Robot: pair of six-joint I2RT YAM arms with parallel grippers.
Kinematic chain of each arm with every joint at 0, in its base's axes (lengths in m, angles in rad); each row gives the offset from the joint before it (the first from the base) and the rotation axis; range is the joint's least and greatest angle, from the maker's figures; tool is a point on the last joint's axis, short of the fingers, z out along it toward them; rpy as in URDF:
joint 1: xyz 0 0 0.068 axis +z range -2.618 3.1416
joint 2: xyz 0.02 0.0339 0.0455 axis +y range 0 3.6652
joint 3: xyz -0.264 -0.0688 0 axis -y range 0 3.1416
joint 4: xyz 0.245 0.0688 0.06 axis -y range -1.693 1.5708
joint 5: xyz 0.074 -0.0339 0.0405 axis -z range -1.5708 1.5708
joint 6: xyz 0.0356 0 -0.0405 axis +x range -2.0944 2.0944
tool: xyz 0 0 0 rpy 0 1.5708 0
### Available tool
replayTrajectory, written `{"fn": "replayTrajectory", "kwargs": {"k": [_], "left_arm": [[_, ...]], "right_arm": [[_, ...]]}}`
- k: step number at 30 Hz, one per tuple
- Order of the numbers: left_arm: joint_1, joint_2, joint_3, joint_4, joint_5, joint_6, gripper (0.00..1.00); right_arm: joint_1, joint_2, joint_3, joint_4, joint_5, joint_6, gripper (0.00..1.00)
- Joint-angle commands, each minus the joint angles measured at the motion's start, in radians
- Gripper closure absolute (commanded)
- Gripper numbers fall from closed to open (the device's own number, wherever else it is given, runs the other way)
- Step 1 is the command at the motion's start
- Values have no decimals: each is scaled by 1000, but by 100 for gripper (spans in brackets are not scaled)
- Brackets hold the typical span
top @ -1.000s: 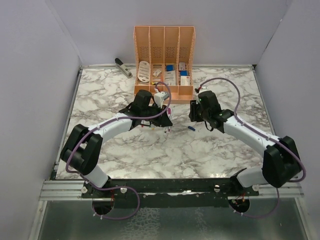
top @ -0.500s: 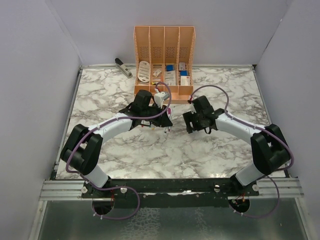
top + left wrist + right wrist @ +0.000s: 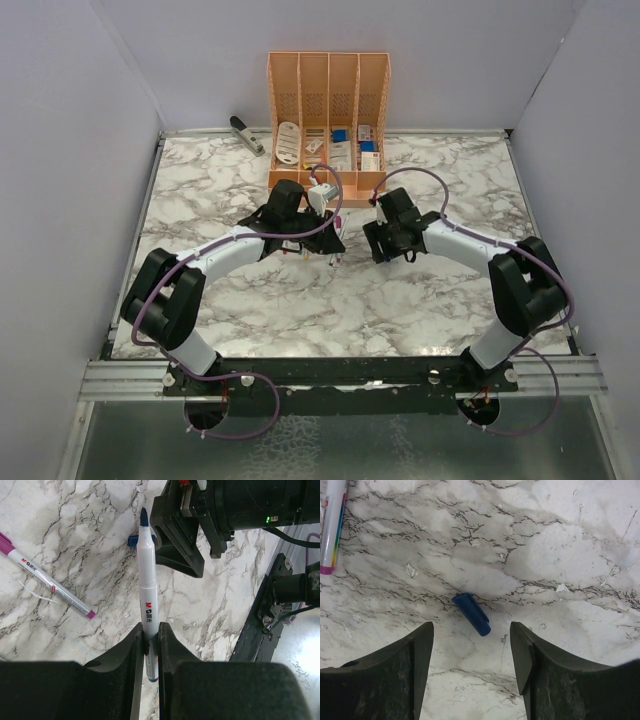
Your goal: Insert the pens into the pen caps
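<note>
My left gripper is shut on a white pen with a blue tip that points at my right gripper. The small blue pen cap lies on the marble just ahead of my right gripper, which is open and low over it, the cap centred between the fingers. The cap also shows in the left wrist view, partly behind the pen's tip. A second white pen with purple ends lies on the table left of the held pen. In the top view the two grippers sit close together.
An orange slotted desk organizer with small items stands at the back, just beyond both grippers. A black-and-silver stapler lies at the back left. Part of a pen with a purple end lies at the right wrist view's top left.
My right arm has come down over the blue cap. The left arm and its pen have not moved.
</note>
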Motion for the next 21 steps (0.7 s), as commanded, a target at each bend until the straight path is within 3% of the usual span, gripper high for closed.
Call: {"fn": "replayTrajectory", "kwargs": {"k": [1,7,21], "left_arm": [[3,-2,6,11,26,9,100],[6,2,7,17,27,2,100],[14,11,4,37,43,-16,100]], "right_arm": [[-2,38,30,18,20,-27,41],[-2,58,27,23,21,-38,49],[-2,115,29,47,34,-35,55]]}}
